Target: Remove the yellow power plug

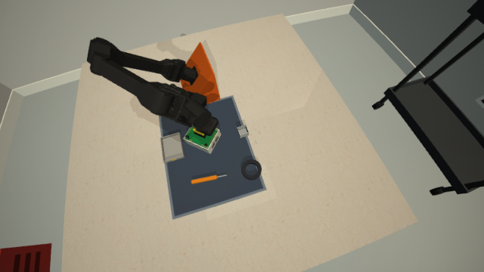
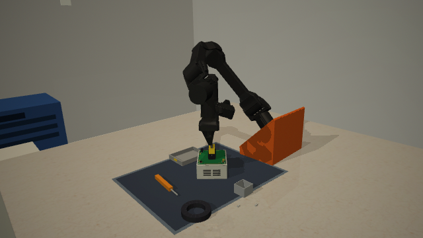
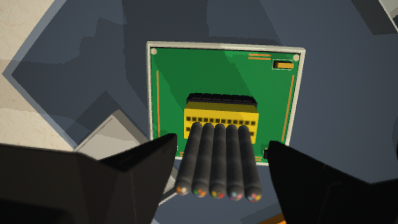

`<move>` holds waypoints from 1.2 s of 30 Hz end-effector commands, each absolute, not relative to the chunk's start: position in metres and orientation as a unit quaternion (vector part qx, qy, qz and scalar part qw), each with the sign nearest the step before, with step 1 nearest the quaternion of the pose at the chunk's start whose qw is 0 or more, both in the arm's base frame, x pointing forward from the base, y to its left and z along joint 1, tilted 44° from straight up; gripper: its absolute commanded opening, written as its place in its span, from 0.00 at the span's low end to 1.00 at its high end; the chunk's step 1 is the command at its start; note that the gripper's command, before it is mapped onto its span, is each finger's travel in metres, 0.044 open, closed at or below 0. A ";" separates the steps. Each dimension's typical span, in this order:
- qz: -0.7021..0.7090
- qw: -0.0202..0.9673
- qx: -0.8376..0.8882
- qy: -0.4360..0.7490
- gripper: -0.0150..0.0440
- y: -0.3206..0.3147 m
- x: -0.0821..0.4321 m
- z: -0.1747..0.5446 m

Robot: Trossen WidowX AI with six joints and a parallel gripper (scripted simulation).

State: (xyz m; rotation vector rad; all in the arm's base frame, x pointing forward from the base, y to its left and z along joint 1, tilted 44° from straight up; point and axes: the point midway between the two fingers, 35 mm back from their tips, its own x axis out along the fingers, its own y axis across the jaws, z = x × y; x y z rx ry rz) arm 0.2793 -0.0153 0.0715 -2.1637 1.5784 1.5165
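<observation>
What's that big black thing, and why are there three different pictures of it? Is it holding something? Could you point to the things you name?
The black thing is a robot arm with one gripper (image 2: 211, 145) (image 3: 222, 145), a hand with two fingers. One picture looks down from above. Another looks from the side. The third comes from the robot's wrist, peeking past its own fingers.

On a dark mat (image 1: 212, 196) (image 2: 145, 185) lie a grey tray (image 1: 172, 147) (image 2: 176, 159), an orange screwdriver (image 1: 204, 179) (image 2: 163, 182), a black ring (image 1: 245, 175) (image 2: 186, 215) and a box with a green circuit board (image 1: 197, 140) (image 2: 215, 160) (image 3: 200, 70) on top. A yellow plug (image 1: 199, 132) (image 2: 211, 149) (image 3: 220, 114) sits in the board's black socket. The fingers are open around it, so nothing is held.
</observation>
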 end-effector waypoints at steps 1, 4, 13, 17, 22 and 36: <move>0.493 0.028 -0.703 0.512 0.68 -0.017 0.278 0.070; 0.493 0.028 -0.703 0.512 0.54 -0.017 0.278 0.070; 0.493 0.028 -0.703 0.512 0.25 -0.017 0.278 0.070; 0.493 0.028 -0.703 0.512 0.25 -0.017 0.278 0.070; 0.493 0.028 -0.703 0.512 0.25 -0.015 0.278 0.071; 0.494 0.016 -0.690 0.529 0.25 -0.001 0.281 0.082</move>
